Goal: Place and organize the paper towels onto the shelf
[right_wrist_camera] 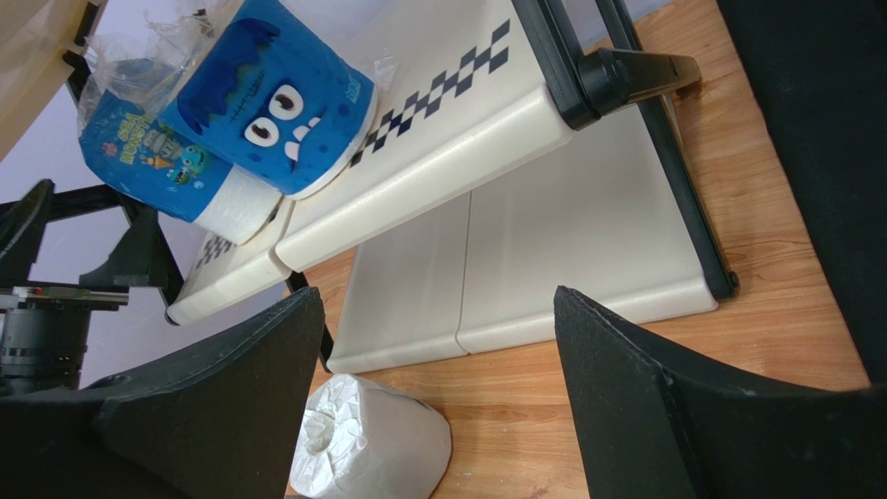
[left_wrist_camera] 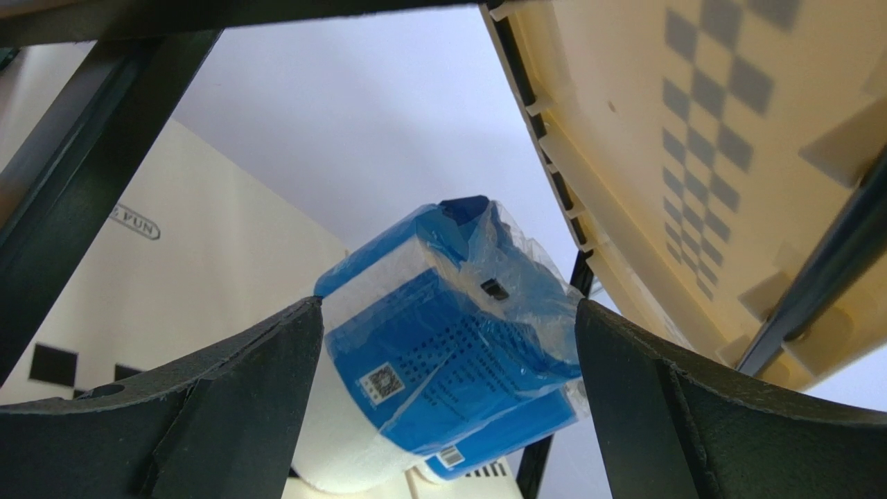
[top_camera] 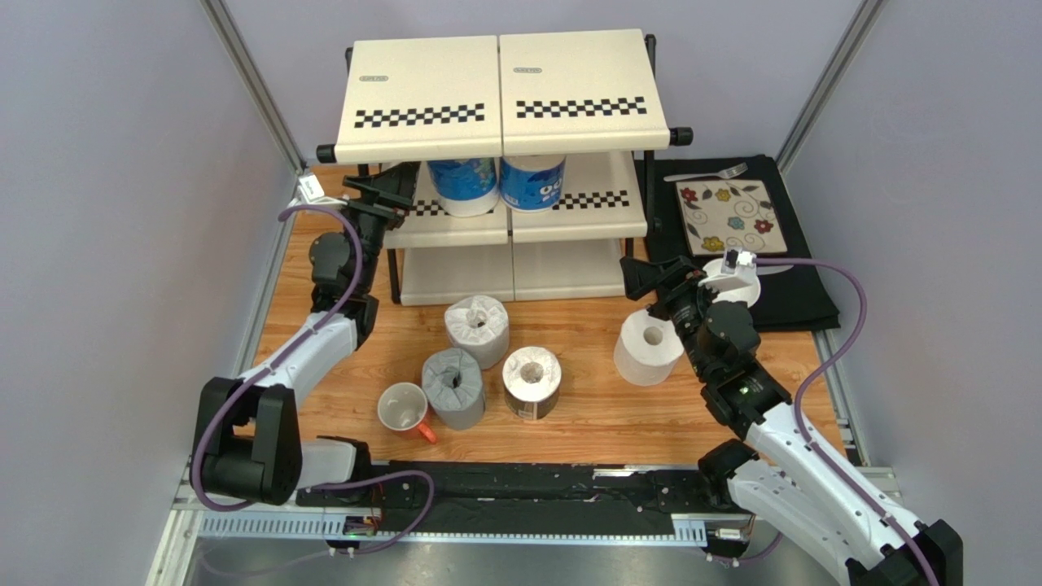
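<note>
The shelf stands at the back. Two blue-printed rolls stand on its middle tier. My left gripper is open at the shelf's left side; in the left wrist view a blue roll shows between the spread fingers. Four rolls stand on the table: a pale wrapped one, a grey one, a dark-wrapped one and a white one. My right gripper is open and empty, just beyond the white roll; its view shows the pale roll and the shelf.
A white mug with an orange handle lies left of the grey roll. A black mat with a floral tile and a fork lies right of the shelf. Grey walls close both sides.
</note>
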`<state>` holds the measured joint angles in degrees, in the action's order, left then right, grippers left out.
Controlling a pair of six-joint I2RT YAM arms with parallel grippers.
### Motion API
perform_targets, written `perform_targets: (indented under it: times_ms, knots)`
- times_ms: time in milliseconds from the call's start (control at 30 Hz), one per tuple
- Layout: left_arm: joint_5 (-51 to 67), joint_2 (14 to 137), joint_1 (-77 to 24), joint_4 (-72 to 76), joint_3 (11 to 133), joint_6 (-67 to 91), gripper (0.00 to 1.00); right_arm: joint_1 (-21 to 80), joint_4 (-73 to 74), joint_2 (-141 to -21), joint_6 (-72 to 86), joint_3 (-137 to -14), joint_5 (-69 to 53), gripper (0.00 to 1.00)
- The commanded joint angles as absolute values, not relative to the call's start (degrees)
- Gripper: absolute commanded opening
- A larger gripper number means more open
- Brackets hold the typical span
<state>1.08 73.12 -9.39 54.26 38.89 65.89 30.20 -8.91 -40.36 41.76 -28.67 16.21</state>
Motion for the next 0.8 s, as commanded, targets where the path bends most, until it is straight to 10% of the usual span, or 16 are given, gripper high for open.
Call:
perform_targets:
  times_ms: [0, 767]
  knots:
    - [1.0, 75.7, -9.6, 59.8, 43.2, 67.4, 0.99, 29.7, -11.7, -40.7, 41.7, -27.9, 16.5, 0.85]
    - [1.3, 84.7, -14.2, 62.5, 48.9, 68.4, 0.99, 27.4, -11.1, -39.6, 41.7, -26.5, 15.2, 0.85]
